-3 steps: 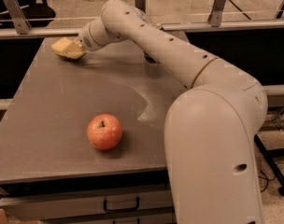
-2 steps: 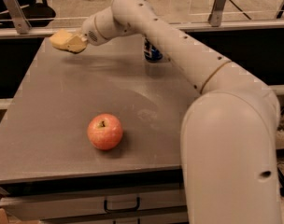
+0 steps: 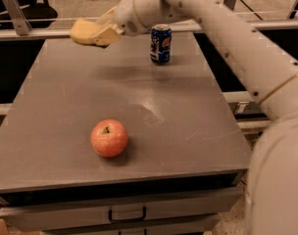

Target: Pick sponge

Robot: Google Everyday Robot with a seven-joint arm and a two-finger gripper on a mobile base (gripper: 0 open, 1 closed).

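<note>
The sponge (image 3: 82, 31), a pale yellow foam block, hangs in the air above the far left part of the grey table (image 3: 188, 111). My gripper (image 3: 101, 30) is shut on the sponge, its cream fingers clamped on the sponge's right end. The white arm reaches in from the right across the top of the view. The sponge is clear of the table surface.
A red apple (image 3: 109, 137) sits on the near left of the table. A blue soda can (image 3: 160, 44) stands upright at the far middle, just right of the gripper. A drawer with a handle (image 3: 127, 214) is under the table's front edge. A railing runs behind the table.
The gripper has lifted the sponge off the far left of the table and carried it up and to the right. The blue can, earlier hidden by the arm, now shows.
</note>
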